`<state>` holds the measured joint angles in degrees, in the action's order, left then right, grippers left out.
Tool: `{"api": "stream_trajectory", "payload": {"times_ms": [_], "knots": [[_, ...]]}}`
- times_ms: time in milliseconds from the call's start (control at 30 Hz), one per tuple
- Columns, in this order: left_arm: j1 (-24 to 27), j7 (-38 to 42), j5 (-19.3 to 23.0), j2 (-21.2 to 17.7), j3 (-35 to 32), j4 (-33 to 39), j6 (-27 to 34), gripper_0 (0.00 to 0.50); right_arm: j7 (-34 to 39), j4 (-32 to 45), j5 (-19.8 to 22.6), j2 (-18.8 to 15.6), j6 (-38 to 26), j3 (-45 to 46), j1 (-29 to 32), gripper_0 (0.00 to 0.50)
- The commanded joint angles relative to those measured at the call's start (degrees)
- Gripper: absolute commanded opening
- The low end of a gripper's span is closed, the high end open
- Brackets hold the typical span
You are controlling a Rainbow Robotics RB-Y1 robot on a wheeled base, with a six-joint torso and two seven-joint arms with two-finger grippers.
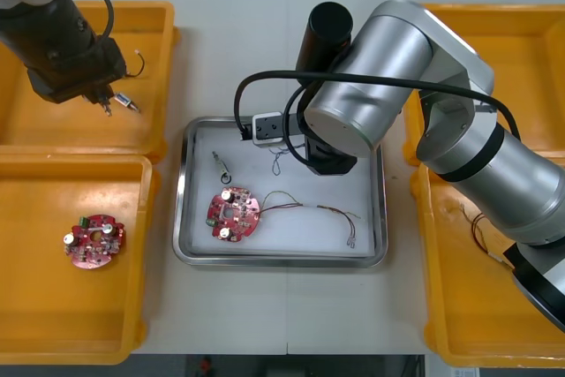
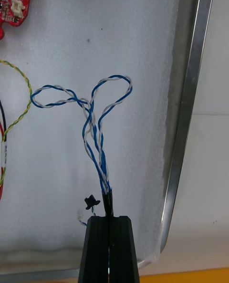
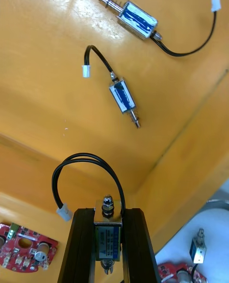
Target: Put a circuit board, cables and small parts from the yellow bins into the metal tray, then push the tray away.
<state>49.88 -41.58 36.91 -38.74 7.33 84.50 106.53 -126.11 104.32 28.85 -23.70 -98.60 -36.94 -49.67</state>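
Note:
Over the metal tray, my right gripper is shut on the end of a twisted blue and white cable. The cable's loops hang above the tray's white inside. On the tray rest a round red circuit board, a small metal part and a red and yellow cable. My left gripper hangs over the upper left yellow bin, shut on a small metal part with a black lead.
Two more small metal parts lie on the bin floor beyond my left fingers. A second circuit board sits in the lower left bin. Cables lie in the lower right bin.

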Motion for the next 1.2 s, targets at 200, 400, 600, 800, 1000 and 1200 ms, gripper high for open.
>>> {"api": "stream_trajectory", "payload": {"times_ms": [200, 400, 600, 800, 1000, 1200], "knots": [[1.53, -8.08, 4.67, -4.24, -1.35, 7.44, 3.47, 0.0, 0.42, -8.35, -3.28, 0.49, 9.92, -7.0, 0.28, 0.0], [1.45, -8.78, 5.46, -4.41, -1.35, 9.81, 3.47, 0.0, 0.51, -10.54, -3.28, 0.58, 10.0, -7.71, 0.28, 0.0], [1.45, -9.05, 5.63, -4.5, -1.35, 10.16, 3.47, 0.0, 1.13, -10.54, -4.24, 0.58, 9.39, -7.97, 0.28, 0.232], [1.45, -9.13, 5.63, -4.41, -1.35, 10.34, 3.47, 0.0, 1.48, -9.14, -4.95, 0.58, 8.42, -7.97, 0.28, 0.5], [1.45, -9.22, 5.81, -4.5, -1.35, 10.6, 3.47, 0.0, 2.44, -4.04, -5.74, 0.58, 3.76, -5.95, 0.28, 0.5], [1.45, -9.22, 5.98, -4.5, -1.35, 10.78, 3.47, 0.0, 5.43, 2.38, -5.03, 0.58, -4.41, -1.12, 0.28, 0.5]]}}
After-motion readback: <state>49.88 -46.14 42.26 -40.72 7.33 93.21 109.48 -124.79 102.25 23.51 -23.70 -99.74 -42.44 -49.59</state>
